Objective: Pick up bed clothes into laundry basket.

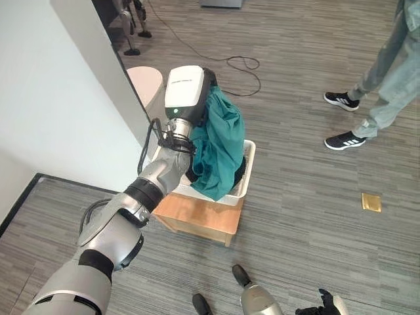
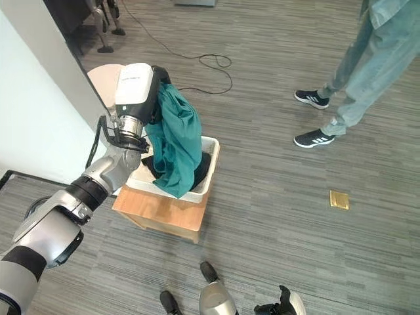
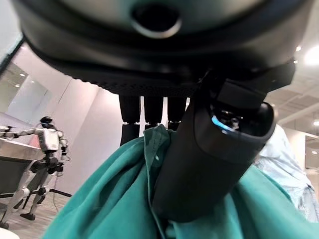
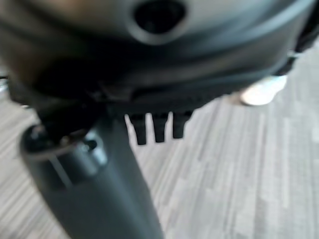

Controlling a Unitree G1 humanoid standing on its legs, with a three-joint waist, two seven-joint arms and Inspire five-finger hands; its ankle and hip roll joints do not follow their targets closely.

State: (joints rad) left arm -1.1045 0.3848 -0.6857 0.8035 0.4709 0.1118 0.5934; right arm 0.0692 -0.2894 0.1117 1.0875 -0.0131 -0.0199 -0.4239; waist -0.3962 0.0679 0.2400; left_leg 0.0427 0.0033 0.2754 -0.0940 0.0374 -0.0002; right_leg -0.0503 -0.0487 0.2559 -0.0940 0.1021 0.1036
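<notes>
A teal garment hangs from my raised left hand above a white laundry basket. Its lower end drapes over the basket's front rim. In the left wrist view the thumb presses across the teal cloth, with the fingers behind it. A dark piece of clothing lies inside the basket. My right hand hangs low near the floor, away from the basket. Its fingers are relaxed and hold nothing.
The basket stands on a low wooden stand. A white wall runs along the left, with a round pale stool beside it. A person's legs and shoes stand at the right. A small yellow plate lies on the floor.
</notes>
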